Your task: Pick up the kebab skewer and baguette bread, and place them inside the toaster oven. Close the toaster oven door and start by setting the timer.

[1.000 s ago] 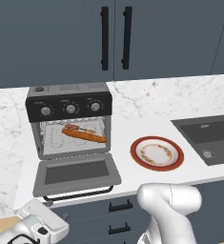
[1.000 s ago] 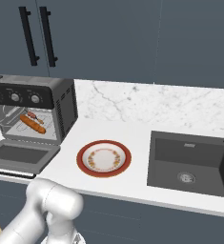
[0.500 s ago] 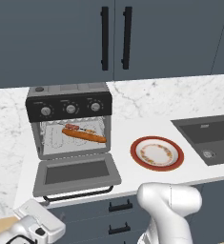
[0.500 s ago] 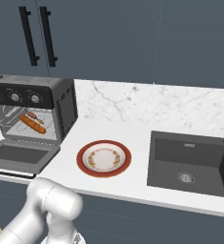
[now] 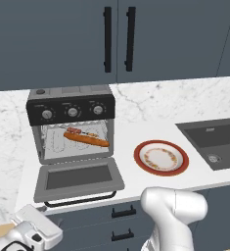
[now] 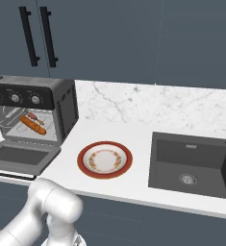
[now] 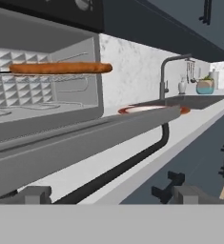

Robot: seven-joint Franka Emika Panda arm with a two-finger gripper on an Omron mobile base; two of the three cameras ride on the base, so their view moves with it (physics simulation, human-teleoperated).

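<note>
Your hand view looks from low at counter's front edge: gripper (image 7: pixel 104 195) wide apart, holding nothing, fingertips (image 7: pixel 35 194) just below oven door's (image 7: pixel 80 143) black handle (image 7: pixel 127 164).

Your left base view shows baguette (image 5: pixel 85 139) and skewer (image 5: pixel 80 131) side by side on rack inside oven (image 5: pixel 71 128), near counter's left end; door dropped flat.

Plate (image 5: pixel 161 158) sits between oven and sink (image 6: pixel 196 163); faucet (image 7: pixel 168 71) behind.

Food lies above and beyond jaws, door between.
</note>
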